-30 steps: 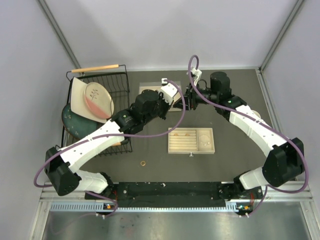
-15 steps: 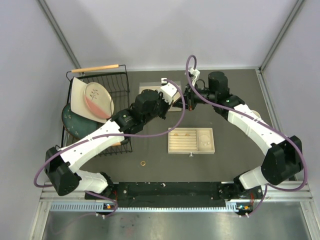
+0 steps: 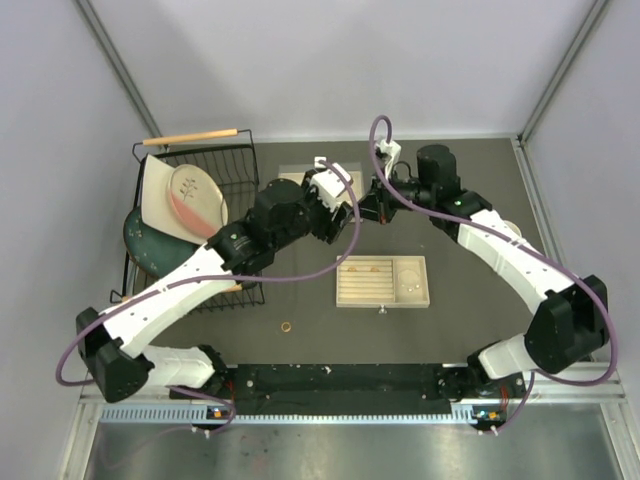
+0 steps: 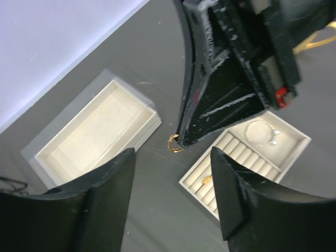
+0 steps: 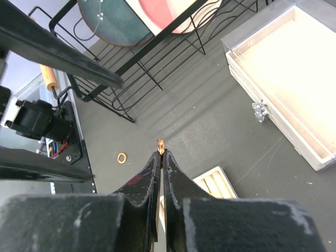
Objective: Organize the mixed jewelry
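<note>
The tiny gold-copper finger ring (image 4: 174,143), likely light, stiff and slippery, hangs above the counter (image 5: 220,121), clenched by its band in the right pincer (image 5: 160,154), while the left pincer (image 4: 172,176) gapes released.

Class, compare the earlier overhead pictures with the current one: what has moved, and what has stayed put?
The left gripper, open, moved only slightly. The right gripper barely shifted and has just closed on a small gold ring. The slotted tray and the loose ring on the table have not moved.
</note>
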